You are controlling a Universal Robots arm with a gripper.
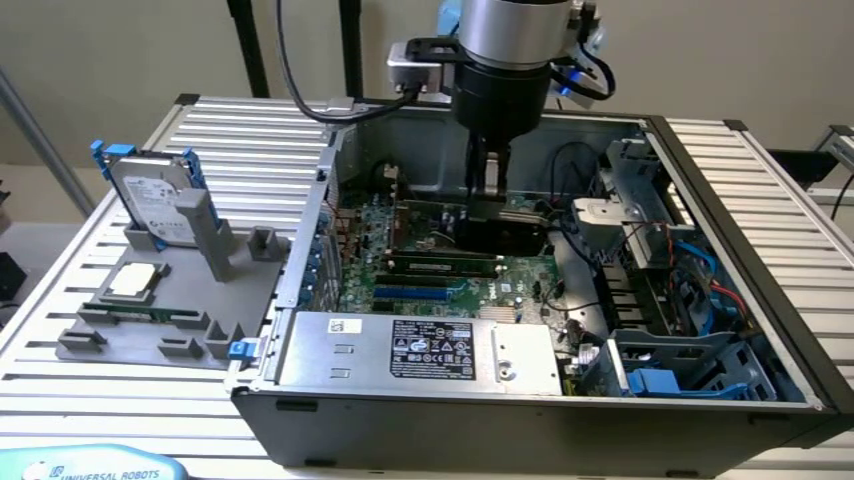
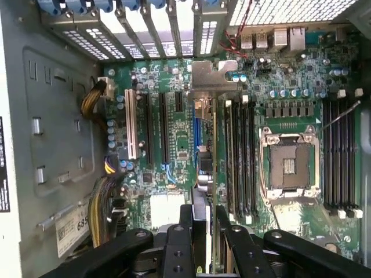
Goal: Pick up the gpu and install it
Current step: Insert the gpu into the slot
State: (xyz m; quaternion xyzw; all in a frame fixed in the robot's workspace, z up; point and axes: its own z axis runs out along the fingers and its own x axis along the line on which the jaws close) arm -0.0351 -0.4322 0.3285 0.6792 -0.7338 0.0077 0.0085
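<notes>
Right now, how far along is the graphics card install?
Pickup looks done: the gripper is clamped on the graphics card, holding it edge-on inside the computer case over the motherboard slots. Left: seating it; I cannot tell whether it is fully in.

Motherboard (image 2: 174, 145): green, with black expansion slots and one white slot (image 2: 130, 124); gpu (image 2: 212, 78): silver end bracket, green board edge, black cooler; gripper (image 2: 204, 223): matt black; cable bundle (image 2: 99, 214): yellow and black strands; computer case (image 1: 534, 420): dark grey; power supply (image 1: 334, 350): silver-grey, black label with white print; hard drive (image 1: 150, 195): silver, blue rails; holder (image 1: 147, 330): plain grey; table (image 1: 774, 190): silver, ribbed in parallel slats.
</notes>
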